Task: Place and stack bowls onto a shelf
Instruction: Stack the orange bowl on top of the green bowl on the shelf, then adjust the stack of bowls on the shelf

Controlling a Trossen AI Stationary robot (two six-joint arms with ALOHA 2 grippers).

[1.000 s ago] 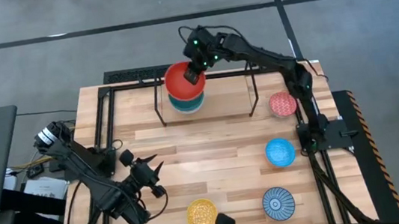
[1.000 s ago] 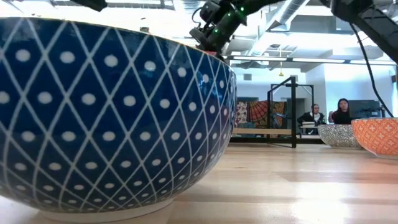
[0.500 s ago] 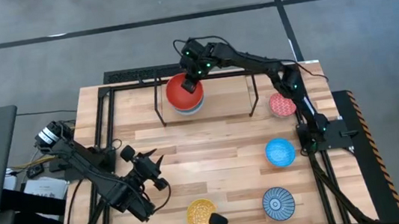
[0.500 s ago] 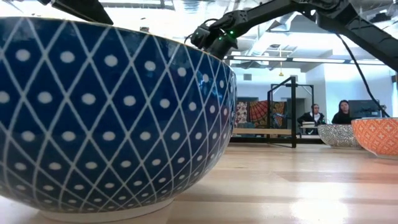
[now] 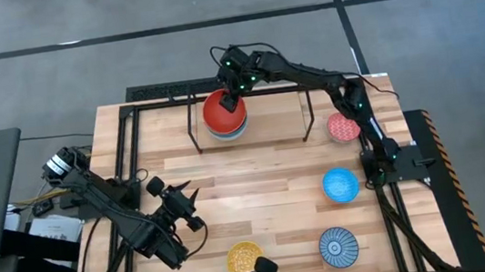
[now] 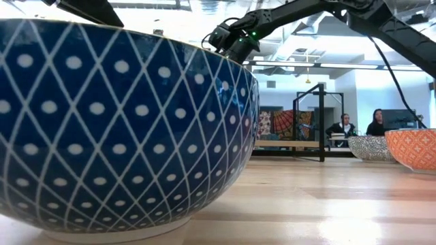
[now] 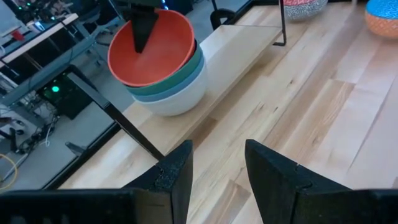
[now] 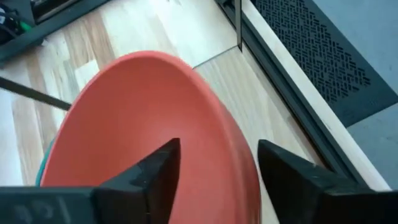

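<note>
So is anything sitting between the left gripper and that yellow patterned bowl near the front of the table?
Nothing visible does. In the high view the left gripper hangs open over bare tabletop, and the yellow patterned bowl sits just beyond it toward the front edge, with only clear wood between them. The other bowls lie well off to the side.

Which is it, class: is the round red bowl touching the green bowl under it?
Touching. The left wrist view shows the red bowl nested inside the green bowl, rims stacked without a gap.

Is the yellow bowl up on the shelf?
No, the yellow patterned bowl sits on the tabletop near the front edge, far from the shelf.
</note>
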